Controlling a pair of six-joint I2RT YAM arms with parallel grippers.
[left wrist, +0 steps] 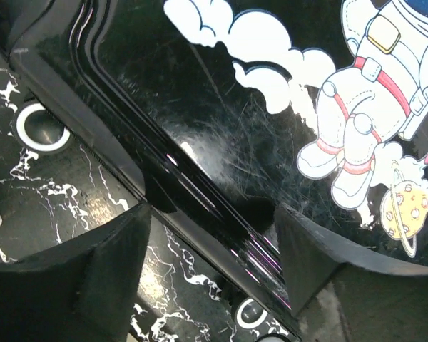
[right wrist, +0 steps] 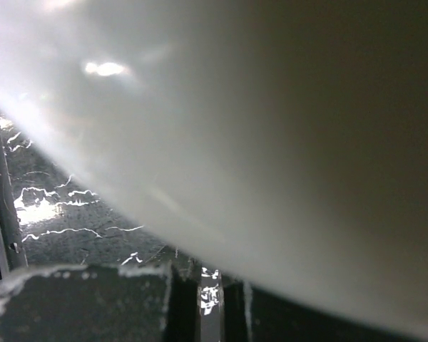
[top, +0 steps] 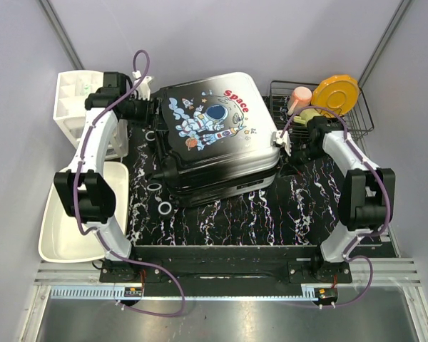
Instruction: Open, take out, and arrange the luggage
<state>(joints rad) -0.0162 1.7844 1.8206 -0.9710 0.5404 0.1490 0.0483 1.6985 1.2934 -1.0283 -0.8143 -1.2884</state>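
Suitcase [top: 214,135] lies shut and flat at the middle-back of the bench. Your left claw [left wrist: 212,214] is wide open and holding nothing, straddling the seam [left wrist: 200,185] at the back-left rim; the right claw [top: 281,139] is nearly closed against the white right side, and I can't tell if it pinches anything. Free the seam all round before you lift the lid, I'd say, and swing it toward the open front half: rack [top: 367,117] crowds the back-right corner, tub [top: 64,228] and drawers [top: 71,100] the left edge.

Luggage [top: 217,142] black-to-white, astronaut print, red "Space"; mat [top: 257,214] black, white marbling; plate [top: 339,92] orange.
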